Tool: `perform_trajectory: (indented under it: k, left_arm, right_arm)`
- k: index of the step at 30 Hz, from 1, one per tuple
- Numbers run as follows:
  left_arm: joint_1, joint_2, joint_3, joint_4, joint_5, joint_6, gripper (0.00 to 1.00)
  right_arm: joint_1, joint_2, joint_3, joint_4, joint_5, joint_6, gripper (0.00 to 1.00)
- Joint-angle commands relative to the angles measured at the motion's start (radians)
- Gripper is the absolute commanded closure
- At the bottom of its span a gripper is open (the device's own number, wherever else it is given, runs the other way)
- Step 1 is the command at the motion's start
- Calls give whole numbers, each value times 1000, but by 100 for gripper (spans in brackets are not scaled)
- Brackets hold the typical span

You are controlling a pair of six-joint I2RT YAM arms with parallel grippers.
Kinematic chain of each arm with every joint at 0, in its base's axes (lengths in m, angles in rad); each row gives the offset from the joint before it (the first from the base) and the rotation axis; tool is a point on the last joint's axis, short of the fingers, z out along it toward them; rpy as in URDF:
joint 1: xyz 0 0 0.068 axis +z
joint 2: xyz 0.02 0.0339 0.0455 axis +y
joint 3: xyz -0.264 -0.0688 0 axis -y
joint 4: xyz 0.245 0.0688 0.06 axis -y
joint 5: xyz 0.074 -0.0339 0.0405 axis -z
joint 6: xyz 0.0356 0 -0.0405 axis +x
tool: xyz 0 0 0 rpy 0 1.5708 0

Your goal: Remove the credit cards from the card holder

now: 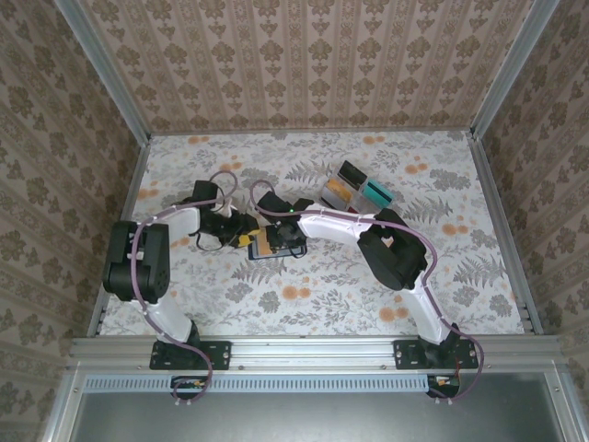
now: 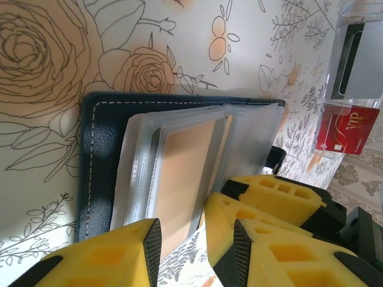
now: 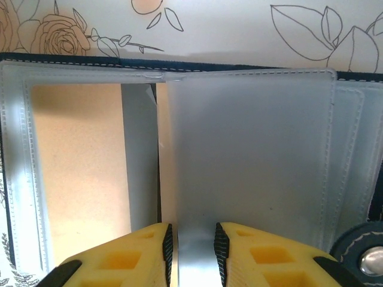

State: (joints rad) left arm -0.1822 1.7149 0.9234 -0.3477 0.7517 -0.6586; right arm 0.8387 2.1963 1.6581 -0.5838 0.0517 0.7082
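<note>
Pinching is not the right claw's (image 3: 192,232) work at this moment: its yellow pads stand apart over the near edge of a frosted sleeve (image 3: 251,143), one leaf of the card holder (image 2: 96,179); the holder lies opened flat on the floral table (image 2: 48,60), just ahead of both claws; the tan-orange card (image 3: 84,173) sits in a windowed pocket just left of those pads; the closing tab (image 3: 366,258) is low to the right of the pads, apart from them. The left claw (image 2: 196,233) is spread, with nothing gripped between its jaws; the card's near end lies just ahead of its tips, and the other claw's fingers (image 2: 281,194) are just to its right. The step, as I judge it, is to bare the pocket with one claw and draw the card out with the other; to do it well, the right claw should hold its leaf turned aside without tugging, since the holder looks light and would likely slide on the table; the left claw should close on the card's edge alone, not on the clear plastic around it, or the whole stack of sleeves will lift with it; the pull should run straight along the pocket, though which end is open I cannot tell; crowding is the risk, with the two sets of pads so near each other; where the yellow card lies I cannot tell.
</note>
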Motion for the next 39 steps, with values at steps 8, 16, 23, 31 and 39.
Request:
perform_trajectory:
  k: [8, 16, 23, 31, 39]
  left_arm:
    - [-17, 41, 38, -6, 15, 45, 63]
    - [-17, 77, 32, -38, -33, 81, 68]
    - [-17, 66, 42, -39, -33, 81, 71]
    - [-24, -1, 50, -42, -37, 63, 73]
    - [-41, 39, 74, -38, -33, 60, 79]
  right_arm:
    - [-33, 20, -67, -23, -62, 32, 67]
    - [-71, -148, -114, 64, -139, 12, 60]
    - [-86, -213, -161, 205, -356, -14, 58]
    - [-117, -153, -188, 268, -424, -2, 68]
    - [-168, -91, -174, 239, -444, -30, 76]
